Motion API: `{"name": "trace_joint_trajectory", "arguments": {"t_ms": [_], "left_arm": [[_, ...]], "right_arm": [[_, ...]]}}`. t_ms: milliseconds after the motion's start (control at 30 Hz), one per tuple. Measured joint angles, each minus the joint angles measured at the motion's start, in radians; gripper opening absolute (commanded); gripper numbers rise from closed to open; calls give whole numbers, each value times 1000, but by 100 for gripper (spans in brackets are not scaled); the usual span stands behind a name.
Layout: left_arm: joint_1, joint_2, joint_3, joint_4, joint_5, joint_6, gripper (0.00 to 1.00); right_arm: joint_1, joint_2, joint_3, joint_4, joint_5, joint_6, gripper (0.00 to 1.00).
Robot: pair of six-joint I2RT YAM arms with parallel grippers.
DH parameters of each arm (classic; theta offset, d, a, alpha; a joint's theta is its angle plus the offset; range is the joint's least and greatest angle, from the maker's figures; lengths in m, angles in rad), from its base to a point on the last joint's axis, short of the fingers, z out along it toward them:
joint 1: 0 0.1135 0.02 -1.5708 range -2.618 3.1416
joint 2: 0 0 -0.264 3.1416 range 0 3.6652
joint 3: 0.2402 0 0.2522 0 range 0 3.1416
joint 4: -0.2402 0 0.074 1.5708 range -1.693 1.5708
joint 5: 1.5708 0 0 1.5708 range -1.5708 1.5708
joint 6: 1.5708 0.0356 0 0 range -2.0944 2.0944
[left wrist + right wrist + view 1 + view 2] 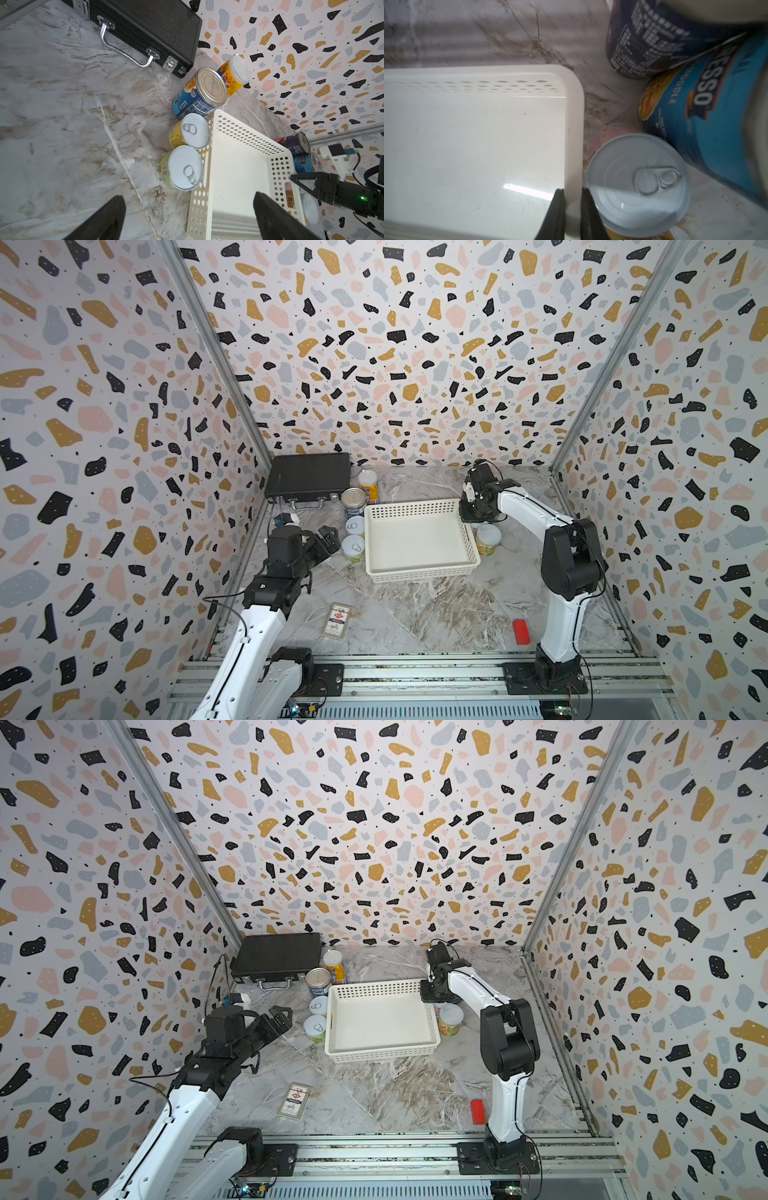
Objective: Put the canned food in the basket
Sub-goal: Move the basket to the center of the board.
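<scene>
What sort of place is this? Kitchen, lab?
Likely a robot test cell, not a kitchen: two arms bolted to a metal rail, patterned walls boxing in a marble-look tabletop, and staged cans beside a basket.

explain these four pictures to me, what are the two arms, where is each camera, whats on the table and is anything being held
Two robot arms stand at a table. The two wide pictures come from one two-eyed overhead camera, the close ones from cameras on the arms' wrists. On the table: an empty white basket, cans beside it, such as a blue tin, a black briefcase, a card box and a red block. The left gripper is open, holding nothing. The right gripper is shut on the basket's side wall, one finger inside, one outside.
</scene>
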Motion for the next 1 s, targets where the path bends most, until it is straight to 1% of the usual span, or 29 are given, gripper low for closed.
{"name": "trace_joint_trajectory", "arguments": {"t_ms": [100,200,367,633,833,1000], "left_arm": [[0,0,6,-5,-3,0,100],[1,-1,6,-6,-6,0,100],[5,-1,6,-7,-8,0,100],[5,-1,6,-7,-14,0,100],[6,-4,6,-7,-24,-1,100],[6,-14,6,-7,-25,-2,100]], "right_arm": [[9,-47,-44,-4,8,5,2],[13,-127,-118,-4,6,13,2],[15,-292,-278,3,-13,29,1],[16,-487,-518,61,-62,74,0],[24,-579,-650,124,-108,126,0],[51,-597,-686,162,-130,154,0]]}}
